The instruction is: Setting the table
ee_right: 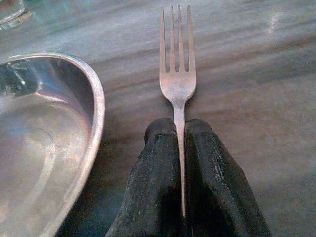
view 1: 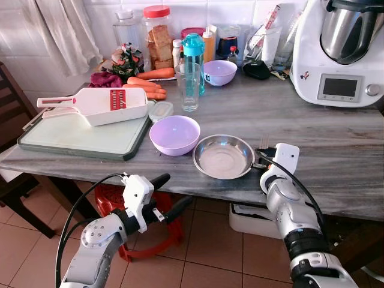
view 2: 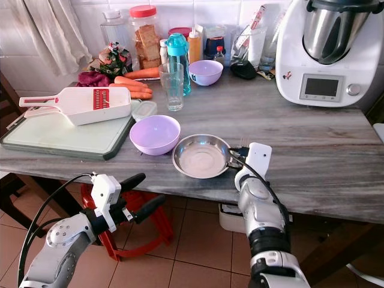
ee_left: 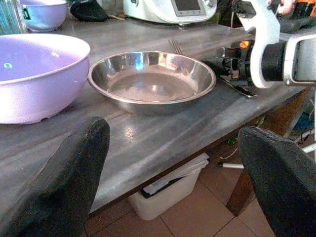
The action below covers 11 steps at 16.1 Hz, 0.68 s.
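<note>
Fork (ee_right: pixel 177 79) was pinched by the handle in the right gripper (ee_right: pixel 180 131), tines on the grey table (view 1: pixel 336 144), just at 3 o'clock of the steel bowl (view 1: pixel 224 156). Left gripper (view 1: pixel 171 195) hung in front of the table edge, fingers spread wide and empty. Counted two purple bowls: near one (view 1: pixel 174 134) at the steel bowl's 9 o'clock, far one (view 1: pixel 219 72) at 12, plus one glass (view 1: pixel 188 87) and one cutting board (view 1: pixel 84 137).

We see the round stainless steel bowl (view 1: pixel 224 156) on the grey wood-grain table (view 1: pixel 336 150) near its front edge, with the lilac plastic bowl (view 1: pixel 174 134) just beside it on the left. The slim metal fork (ee_right: pixel 177 84) lies just right of the steel bowl, tines pointing away, apparently flat on the table. The pale green cutting board (view 1: pixel 72 137) sits further left.
</note>
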Tool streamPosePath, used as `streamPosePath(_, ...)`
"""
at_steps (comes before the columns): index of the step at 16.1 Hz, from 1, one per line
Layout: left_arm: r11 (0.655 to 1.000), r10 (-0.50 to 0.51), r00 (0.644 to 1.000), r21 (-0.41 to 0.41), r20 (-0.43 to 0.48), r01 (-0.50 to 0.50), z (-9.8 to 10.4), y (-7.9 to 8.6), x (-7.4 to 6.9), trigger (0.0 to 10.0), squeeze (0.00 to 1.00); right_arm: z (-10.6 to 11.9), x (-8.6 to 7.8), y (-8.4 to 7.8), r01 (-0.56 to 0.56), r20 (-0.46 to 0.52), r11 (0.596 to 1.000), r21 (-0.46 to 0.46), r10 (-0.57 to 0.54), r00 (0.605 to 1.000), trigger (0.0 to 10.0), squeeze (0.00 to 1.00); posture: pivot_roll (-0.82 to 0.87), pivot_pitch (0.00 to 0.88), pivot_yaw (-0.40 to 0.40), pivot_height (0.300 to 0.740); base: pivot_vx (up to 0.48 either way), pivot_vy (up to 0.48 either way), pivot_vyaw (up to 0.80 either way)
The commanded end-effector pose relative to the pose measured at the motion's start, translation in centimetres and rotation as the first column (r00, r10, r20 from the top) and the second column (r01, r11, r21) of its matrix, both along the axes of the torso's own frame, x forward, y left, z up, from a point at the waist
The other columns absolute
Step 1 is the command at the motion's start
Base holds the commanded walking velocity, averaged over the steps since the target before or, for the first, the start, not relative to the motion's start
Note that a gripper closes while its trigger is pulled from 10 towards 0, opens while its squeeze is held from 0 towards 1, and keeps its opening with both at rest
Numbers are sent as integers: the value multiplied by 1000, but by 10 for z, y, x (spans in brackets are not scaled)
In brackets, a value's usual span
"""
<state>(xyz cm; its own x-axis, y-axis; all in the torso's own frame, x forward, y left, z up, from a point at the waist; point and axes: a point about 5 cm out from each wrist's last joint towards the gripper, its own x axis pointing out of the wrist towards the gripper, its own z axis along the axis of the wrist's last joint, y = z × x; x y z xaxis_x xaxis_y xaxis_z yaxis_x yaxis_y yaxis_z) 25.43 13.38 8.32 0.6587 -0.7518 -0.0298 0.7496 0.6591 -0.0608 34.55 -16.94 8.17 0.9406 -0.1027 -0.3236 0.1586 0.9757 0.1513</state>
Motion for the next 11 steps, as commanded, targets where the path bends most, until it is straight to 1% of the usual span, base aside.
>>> streamPosePath(1,1000,-2,1000,10,1,2,1,0,1,10000,0,3,3,1,-1,9,1000,20,0,1000,10000,0,21,13,58,740,0,0,0)
streamPosePath(3,1000,-5,1000,7,0,5,1,-1,1,10000,0,-1,2,2,-9,1,1000,13,9,1000,10000,0,21,13,58,740,0,0,0)
streamPosePath(4,1000,-6,1000,6,0,6,1,-1,1,10000,0,-1,2,2,-11,0,1000,14,11,1000,10000,882,20,13,59,740,0,0,0)
streamPosePath(5,1000,-9,1000,3,-1,10,1,-2,1,10000,0,-2,1,2,-13,-2,1000,17,13,1000,10000,1000,20,13,59,740,0,0,0)
streamPosePath(9,999,-31,999,-26,-11,31,0,-4,0,10000,0,-4,0,0,-15,-3,1000,20,15,1000,10000,1000,12,13,57,740,0,0,0)
streamPosePath(11,997,-54,998,-49,-37,52,-1,-5,-2,10000,0,-3,1,0,-12,1,1000,25,12,1000,10000,1000,12,13,57,740,0,0,0)
